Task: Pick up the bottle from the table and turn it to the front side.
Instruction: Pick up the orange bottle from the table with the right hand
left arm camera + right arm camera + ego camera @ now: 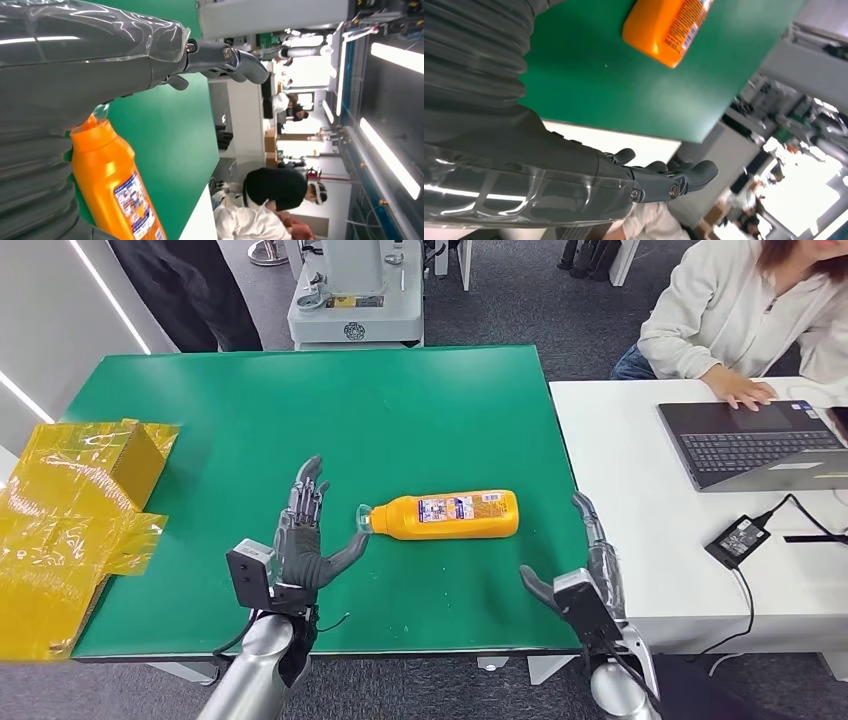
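An orange bottle (pixel 450 515) with a clear cap lies on its side on the green table (pixel 300 420), cap toward my left hand, label facing up. My left hand (pixel 308 530) hovers open just left of the cap, fingers spread and thumb reaching toward it without touching. The left wrist view shows the bottle (pixel 112 182) close beside the hand (pixel 150 65). My right hand (pixel 590 565) is open at the table's right edge, a short way right of and nearer than the bottle's base. In the right wrist view the bottle's base (pixel 664 30) lies beyond the open hand (pixel 624 175).
A cardboard box covered in yellow tape lies at the table's left edge. A white table (pixel 650 540) on the right carries a laptop (pixel 750 440) and a power adapter (pixel 738 538); a seated person (pixel 740 320) rests a hand on the laptop. A grey machine base (pixel 355 300) stands behind.
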{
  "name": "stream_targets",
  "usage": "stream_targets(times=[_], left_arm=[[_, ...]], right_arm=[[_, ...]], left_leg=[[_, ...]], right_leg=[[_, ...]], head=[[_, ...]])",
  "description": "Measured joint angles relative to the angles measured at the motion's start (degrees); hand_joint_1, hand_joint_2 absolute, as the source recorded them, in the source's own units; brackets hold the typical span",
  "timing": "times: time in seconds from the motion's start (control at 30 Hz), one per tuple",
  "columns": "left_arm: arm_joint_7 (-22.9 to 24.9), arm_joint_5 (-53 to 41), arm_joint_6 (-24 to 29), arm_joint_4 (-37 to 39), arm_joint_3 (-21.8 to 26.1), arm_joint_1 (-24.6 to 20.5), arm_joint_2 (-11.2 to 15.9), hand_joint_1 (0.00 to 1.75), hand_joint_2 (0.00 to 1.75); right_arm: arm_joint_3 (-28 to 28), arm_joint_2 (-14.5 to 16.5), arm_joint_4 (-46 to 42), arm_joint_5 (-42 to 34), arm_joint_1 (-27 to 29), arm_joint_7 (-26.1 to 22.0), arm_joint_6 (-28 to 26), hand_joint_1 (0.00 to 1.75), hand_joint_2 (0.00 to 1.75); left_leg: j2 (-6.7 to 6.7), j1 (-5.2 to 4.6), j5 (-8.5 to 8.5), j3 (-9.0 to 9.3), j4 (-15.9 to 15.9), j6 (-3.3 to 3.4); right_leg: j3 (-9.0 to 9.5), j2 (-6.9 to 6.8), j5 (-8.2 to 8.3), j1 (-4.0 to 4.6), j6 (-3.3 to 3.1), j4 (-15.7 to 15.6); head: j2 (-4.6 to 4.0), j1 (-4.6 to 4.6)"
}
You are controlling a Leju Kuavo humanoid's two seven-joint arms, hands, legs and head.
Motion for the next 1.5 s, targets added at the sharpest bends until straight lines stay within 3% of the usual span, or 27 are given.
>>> stream_targets(times=[0.23, 0.5, 0.67, 1.03, 1.5], left_arm=[[-0.5, 0.0, -0.8, 3.0, -0.2, -2.0, -0.6, 0.00, 1.75], [-0.6, 0.4, -1.3, 7.1, -0.3, -4.8, -1.2, 0.00, 1.75], [-0.3, 0.1, -1.1, 8.9, -0.7, -5.1, -1.2, 0.00, 1.75], [0.1, 0.2, -0.4, 12.0, -1.3, -5.5, -1.0, 0.00, 1.75], [0.6, 0.1, 0.6, 14.5, -1.4, -5.9, -0.9, 0.00, 1.75]], right_arm=[[1.6, -1.8, 9.0, 2.2, -8.9, 1.6, 4.4, 0.00, 1.75], [9.2, -2.5, 22.2, 6.8, -23.1, 4.2, 19.0, 0.00, 1.75], [13.5, -2.6, 26.1, 7.2, -26.6, 4.6, 23.9, 0.00, 1.75], [19.0, -3.0, 30.0, 8.5, -32.0, 6.4, 28.0, 0.00, 1.75], [24.0, -3.0, 34.4, 8.6, -39.3, 9.0, 27.8, 0.00, 1.75]], left_leg=[[-0.01, 0.00, 0.02, -0.01, 0.0, -0.02], [0.03, 0.01, 0.12, 0.02, 0.0, -0.06], [0.00, 0.01, 0.13, 0.00, 0.0, -0.06], [0.01, 0.00, 0.15, -0.02, 0.0, -0.07], [-0.01, 0.01, 0.18, -0.02, 0.0, -0.07]], right_leg=[[0.00, -0.01, 0.03, 0.00, 0.02, 0.0], [-0.03, 0.06, 0.13, 0.01, 0.00, 0.0], [-0.03, 0.02, 0.12, 0.01, 0.00, 0.1], [-0.04, 0.04, 0.16, 0.00, 0.00, 0.1], [-0.04, 0.04, 0.17, 0.01, -0.01, 0.1]], head=[[0.00, -0.01], [0.00, -0.01], [0.00, -0.01], [0.00, -0.02], [0.00, -0.01]])
